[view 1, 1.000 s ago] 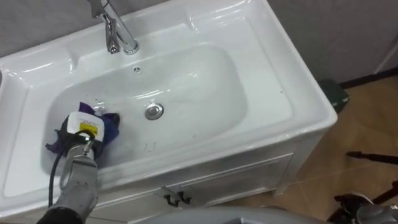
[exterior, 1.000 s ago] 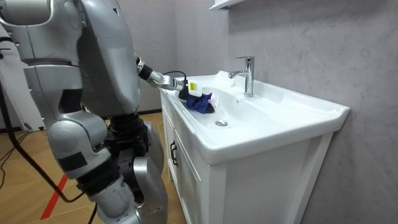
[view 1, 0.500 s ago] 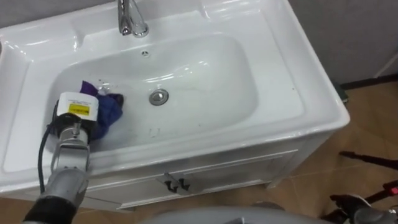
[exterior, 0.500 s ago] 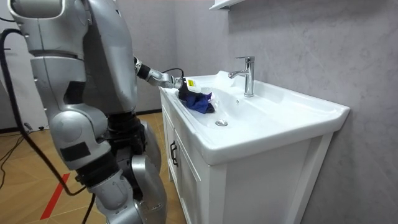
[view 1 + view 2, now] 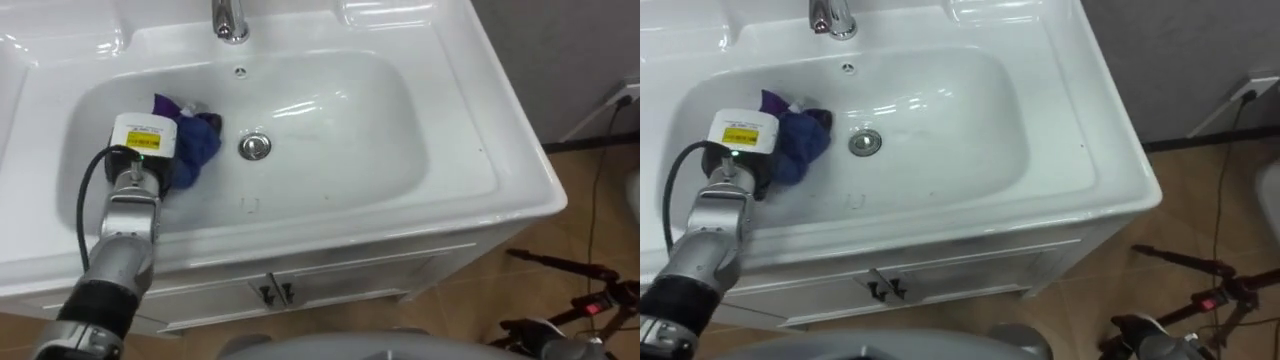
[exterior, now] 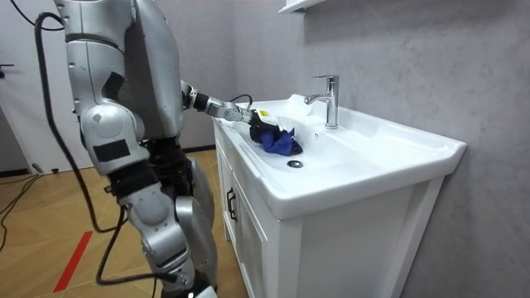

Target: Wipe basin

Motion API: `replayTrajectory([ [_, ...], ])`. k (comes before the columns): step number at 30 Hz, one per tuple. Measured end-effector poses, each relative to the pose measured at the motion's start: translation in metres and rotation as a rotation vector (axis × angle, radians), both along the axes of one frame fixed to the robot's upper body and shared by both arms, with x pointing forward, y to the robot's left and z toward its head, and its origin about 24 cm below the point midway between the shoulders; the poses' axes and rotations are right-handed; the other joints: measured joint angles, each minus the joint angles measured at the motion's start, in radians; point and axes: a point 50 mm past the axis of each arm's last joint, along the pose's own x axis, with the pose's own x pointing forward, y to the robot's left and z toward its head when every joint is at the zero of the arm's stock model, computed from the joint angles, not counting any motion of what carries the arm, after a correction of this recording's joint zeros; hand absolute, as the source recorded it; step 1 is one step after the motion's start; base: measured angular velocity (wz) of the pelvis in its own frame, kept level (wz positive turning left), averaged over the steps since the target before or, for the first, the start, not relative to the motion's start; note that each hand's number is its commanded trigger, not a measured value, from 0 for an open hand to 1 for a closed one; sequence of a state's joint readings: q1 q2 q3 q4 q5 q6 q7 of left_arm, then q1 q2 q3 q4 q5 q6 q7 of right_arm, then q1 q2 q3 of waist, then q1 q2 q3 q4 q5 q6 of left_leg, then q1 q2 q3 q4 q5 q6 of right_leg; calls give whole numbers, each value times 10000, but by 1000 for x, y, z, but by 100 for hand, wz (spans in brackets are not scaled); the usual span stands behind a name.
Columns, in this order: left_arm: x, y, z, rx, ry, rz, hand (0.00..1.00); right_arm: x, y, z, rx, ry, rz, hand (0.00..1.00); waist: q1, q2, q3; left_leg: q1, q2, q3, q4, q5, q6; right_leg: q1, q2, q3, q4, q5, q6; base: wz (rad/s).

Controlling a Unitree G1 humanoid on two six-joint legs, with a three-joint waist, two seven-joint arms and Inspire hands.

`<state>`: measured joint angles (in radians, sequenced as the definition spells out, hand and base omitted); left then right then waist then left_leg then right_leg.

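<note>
The blue cloth lies bunched in the basin's left side, its length running from the left robot hand toward the drain. I cannot tell whether that hand is clamped on it.

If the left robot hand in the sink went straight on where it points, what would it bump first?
The blue cloth, bunched right ahead of the left robot hand. Past it, probably the back wall of the basin near the faucet, though depth is unclear.

Grey textured wall behind; wood floor w/ red stripe; white cabinet below.
</note>
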<state>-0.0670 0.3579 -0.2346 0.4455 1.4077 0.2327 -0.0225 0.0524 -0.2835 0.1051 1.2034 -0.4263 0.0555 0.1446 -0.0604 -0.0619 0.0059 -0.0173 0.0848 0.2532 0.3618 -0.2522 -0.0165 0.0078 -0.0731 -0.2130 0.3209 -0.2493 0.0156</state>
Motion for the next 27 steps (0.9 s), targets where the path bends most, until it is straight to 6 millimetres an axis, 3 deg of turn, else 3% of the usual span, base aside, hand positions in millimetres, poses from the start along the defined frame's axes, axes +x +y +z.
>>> replayTrajectory([
  [6, 8, -15, 1, -885, 220, -24, 100, -3, 8, -3, 262, 118, 71, 0, -315, 6, 20, -75, -97, 204, 167, -254, 274, -87, -141, 195, 2, 140, 241, -6],
  [11, 14, -34, -1, -1784, 381, -102, 100, -19, 8, -5, 226, 668, 21, 0, -538, -45, 32, -58, -122, 463, 174, -425, 432, -112, -212, 454, 71, 255, 437, -15],
  [16, 16, -42, 1, -2287, 304, -217, 100, -24, 12, -7, 291, 885, -108, 0, -815, -135, 89, -57, -118, 643, 166, -472, 481, -219, -162, 704, -75, 356, 471, -11],
  [21, 22, -54, 0, -2629, 333, -350, 100, -27, 15, -9, 389, 1046, -82, 0, -1424, -70, 110, -72, -120, 731, 110, -492, 500, -156, -148, 765, -175, 457, 508, -5],
  [27, 25, -73, 0, -2746, 401, -1251, 100, -32, 17, -10, 414, 1203, 17, 0, -1934, 419, 126, -75, -96, 813, 69, -546, 530, -147, -129, 838, -323, 606, 552, -3],
])
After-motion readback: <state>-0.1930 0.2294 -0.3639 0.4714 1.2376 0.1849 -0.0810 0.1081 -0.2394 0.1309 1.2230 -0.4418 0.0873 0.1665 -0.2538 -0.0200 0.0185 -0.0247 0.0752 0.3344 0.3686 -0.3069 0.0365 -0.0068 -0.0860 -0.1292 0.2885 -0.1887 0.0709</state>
